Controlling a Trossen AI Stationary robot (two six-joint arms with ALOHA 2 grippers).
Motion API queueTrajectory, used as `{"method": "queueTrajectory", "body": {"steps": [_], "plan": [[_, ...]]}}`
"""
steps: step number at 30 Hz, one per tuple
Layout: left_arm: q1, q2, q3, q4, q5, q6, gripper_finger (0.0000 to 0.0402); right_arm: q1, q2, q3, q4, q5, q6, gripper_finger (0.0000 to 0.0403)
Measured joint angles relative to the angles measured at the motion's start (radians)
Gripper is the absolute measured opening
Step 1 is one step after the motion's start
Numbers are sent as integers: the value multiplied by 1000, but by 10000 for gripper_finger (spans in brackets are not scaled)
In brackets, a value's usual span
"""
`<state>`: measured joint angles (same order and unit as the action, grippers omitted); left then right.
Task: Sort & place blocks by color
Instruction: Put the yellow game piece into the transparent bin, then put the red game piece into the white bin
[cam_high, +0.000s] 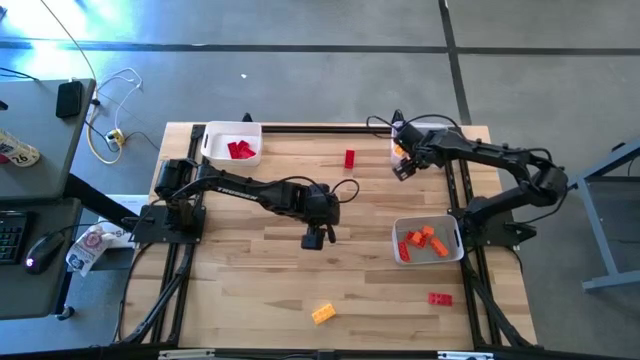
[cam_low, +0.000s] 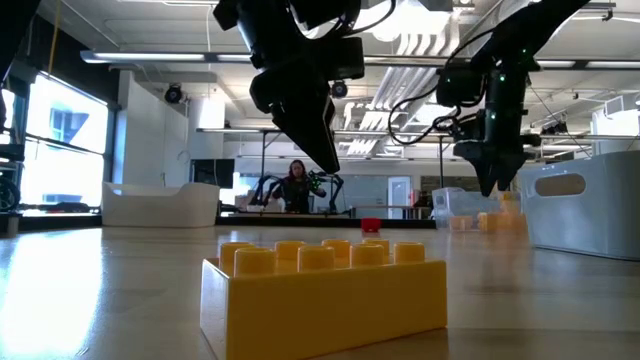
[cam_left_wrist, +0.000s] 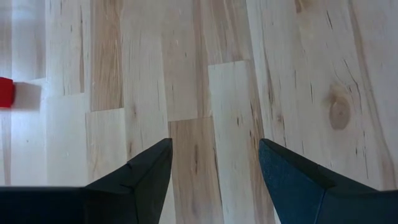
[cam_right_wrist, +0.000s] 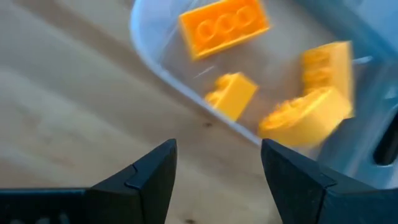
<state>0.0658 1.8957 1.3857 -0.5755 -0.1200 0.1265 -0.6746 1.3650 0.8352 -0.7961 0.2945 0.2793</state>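
My right gripper (cam_high: 402, 172) hangs open over the far right of the table, beside the near rim of a clear tray (cam_right_wrist: 180, 74) that holds several yellow blocks (cam_right_wrist: 224, 26). Nothing lies between its fingers (cam_right_wrist: 146, 177). My left gripper (cam_high: 318, 240) stands open above bare wood at mid-table, and its wrist view shows a red block (cam_left_wrist: 5, 92) off to one side. Loose on the table lie a red block (cam_high: 349, 158) at the far middle, a red block (cam_high: 440, 298) at the near right and a yellow block (cam_high: 322, 313) near the front edge.
A white tray (cam_high: 212, 150) with red blocks (cam_high: 240, 150) stands at the far left. Another white tray (cam_high: 400, 228) with orange blocks (cam_high: 425, 242) sits at the right, near my right arm's base. Open wood lies between the arms and along the near left.
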Motion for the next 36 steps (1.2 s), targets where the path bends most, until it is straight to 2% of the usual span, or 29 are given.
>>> {"method": "queueTrajectory", "body": {"steps": [5,12,16,18,24,30,36], "plan": [[0,0,0,0,0,0,223,0,-3,0,-2,31,4,220],[0,0,0,0,0,0,223,40,-31,0,-104,-70,12,220],[0,0,0,0,0,0,223,91,-101,1,-157,-74,41,220],[0,0,0,0,0,0,223,120,-145,1,-175,-109,65,220],[0,0,0,0,0,0,223,235,-273,1,-259,-256,168,220],[0,0,0,0,0,0,223,399,-373,1,-318,-373,329,220],[0,0,0,5,1,-1,223,577,-451,1,-310,-384,490,220]]}}
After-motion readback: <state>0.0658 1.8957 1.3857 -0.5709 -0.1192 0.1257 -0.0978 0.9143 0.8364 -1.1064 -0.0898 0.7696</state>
